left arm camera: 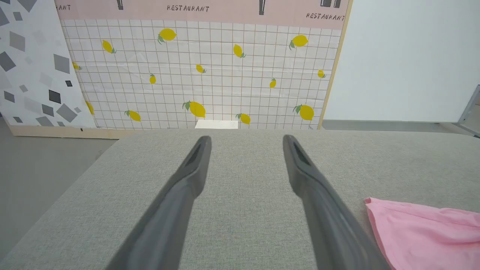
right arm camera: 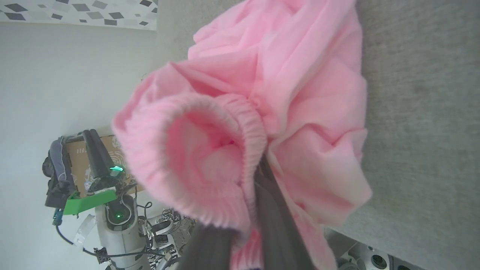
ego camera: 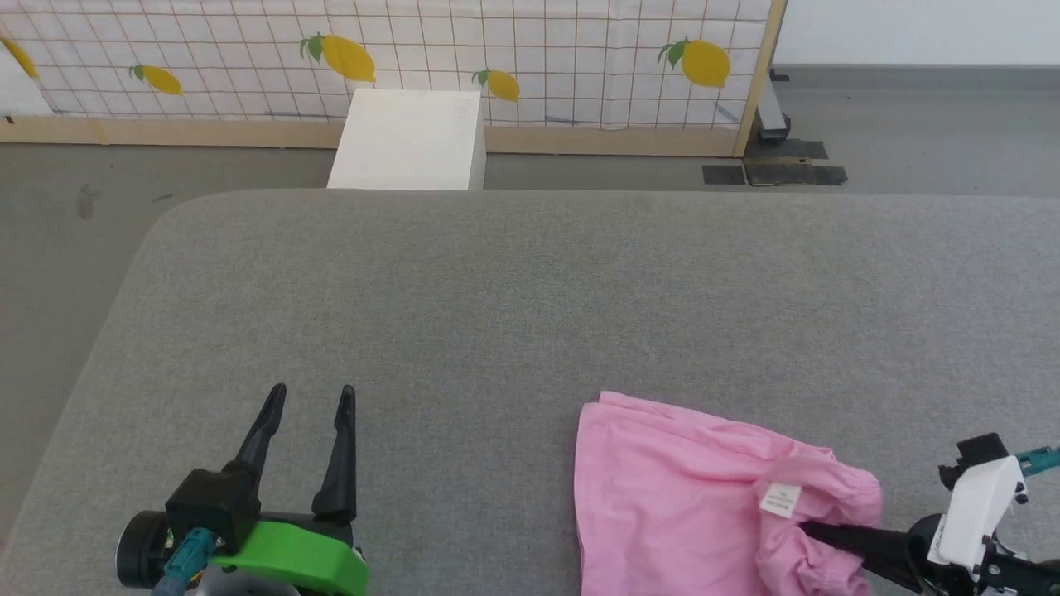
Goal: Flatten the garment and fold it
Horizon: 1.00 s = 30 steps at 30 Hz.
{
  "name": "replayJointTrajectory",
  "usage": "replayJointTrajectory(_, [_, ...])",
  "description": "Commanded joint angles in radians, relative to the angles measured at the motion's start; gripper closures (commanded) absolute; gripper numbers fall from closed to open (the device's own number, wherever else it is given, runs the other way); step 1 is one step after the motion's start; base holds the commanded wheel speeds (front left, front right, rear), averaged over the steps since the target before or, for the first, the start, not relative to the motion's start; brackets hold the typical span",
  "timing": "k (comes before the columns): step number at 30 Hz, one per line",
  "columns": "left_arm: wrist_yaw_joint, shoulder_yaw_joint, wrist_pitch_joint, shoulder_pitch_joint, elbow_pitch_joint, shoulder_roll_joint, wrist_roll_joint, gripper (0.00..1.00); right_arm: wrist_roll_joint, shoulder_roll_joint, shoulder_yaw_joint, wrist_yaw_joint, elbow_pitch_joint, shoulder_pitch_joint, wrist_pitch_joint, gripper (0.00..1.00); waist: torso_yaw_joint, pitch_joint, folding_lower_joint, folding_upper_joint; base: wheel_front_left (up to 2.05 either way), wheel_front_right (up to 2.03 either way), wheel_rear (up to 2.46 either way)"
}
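The right gripper (ego camera: 816, 530) is pinched shut on the garment (ego camera: 671, 497), gripping its ribbed edge just beside the small white label (ego camera: 779, 500). The pink cloth lies mostly flat, with its right end lifted and crumpled, on the near right part of the grey table top, close to its near edge. Over the table top's near left part hangs the left gripper (ego camera: 313, 393), fingers apart and empty, well clear of the cloth.

My worry is that one pinch is all that holds it. The fabric is thin, so the fingers may have caught more than one layer, and then a pull would drag the whole cloth instead of spreading it. With nothing anchoring the other end, it could slide off the table top's near edge.
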Motion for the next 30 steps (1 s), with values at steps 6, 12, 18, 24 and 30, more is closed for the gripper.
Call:
replayJointTrajectory(6, [0.009,-0.007,0.01,-0.004,-0.009,0.003,0.005,0.0,0.145,0.012,0.125,-0.001,0.003,-0.051,-0.068,1.0,0.015,0.014,0.0,0.0068,0.0,0.0,0.0])
replayJointTrajectory(12, [0.007,-0.01,0.008,-0.029,-0.01,-0.005,0.005,0.0,0.124,0.012,0.378,-0.001,0.045,-0.08,-0.274,1.0,0.035,0.044,0.0,0.0068,0.0,0.0,0.0])
replayJointTrajectory(18, [0.003,-0.011,0.003,-0.05,0.0,-0.014,0.005,0.0,0.017,0.012,0.518,-0.001,0.141,-0.121,-0.449,0.55,0.058,0.064,0.0,0.0068,0.0,0.0,0.0])
replayJointTrajectory(24, [-0.003,-0.005,-0.005,-0.06,0.016,-0.02,0.002,0.0,-0.021,0.012,0.592,-0.001,0.196,-0.16,-0.594,0.0,0.062,0.074,0.0,0.0068,0.0,0.0,0.0])
replayJointTrajectory(30, [-0.005,-0.004,-0.011,-0.063,0.024,-0.026,0.005,0.0,-0.032,0.012,0.67,-0.001,0.148,-0.168,-0.665,0.0,0.051,0.075,0.0,0.0068,0.0,0.0,0.0])
